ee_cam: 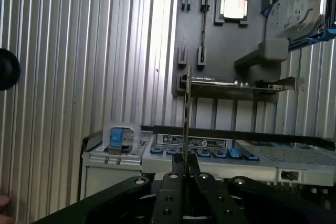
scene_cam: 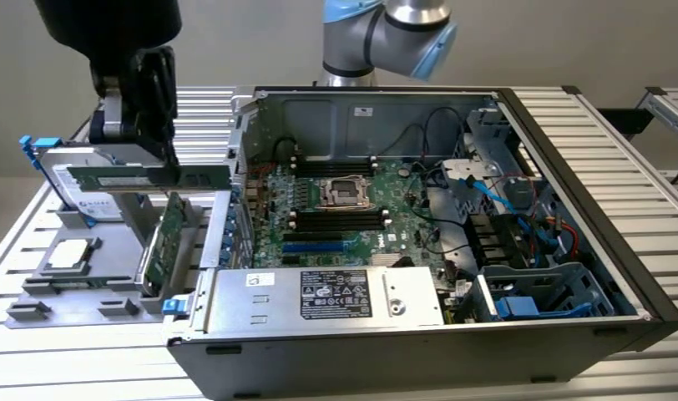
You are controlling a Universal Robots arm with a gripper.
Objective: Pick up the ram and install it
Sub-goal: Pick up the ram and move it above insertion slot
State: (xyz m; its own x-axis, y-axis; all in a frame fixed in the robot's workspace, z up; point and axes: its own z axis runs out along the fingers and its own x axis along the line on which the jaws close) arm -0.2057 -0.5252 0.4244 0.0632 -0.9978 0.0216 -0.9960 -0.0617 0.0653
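As the gripper (scene_cam: 169, 170) pinches it, the ram (scene_cam: 116, 177) hangs edge-up; long axis horizontal.

Open computer case (scene_cam: 606, 225) on slatted table (scene_cam: 623, 138); gray holder (scene_cam: 105, 271) alongside: processor (scene_cam: 72, 253), hard drive (scene_cam: 81, 200).

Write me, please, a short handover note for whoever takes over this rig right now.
Gripper: shut on the ram.
Ram: in the air above the grey parts holder, at the exterior view's left of the open computer case.
Done: the pick-up.
Left: the install; the ram is not yet in a slot of the motherboard.
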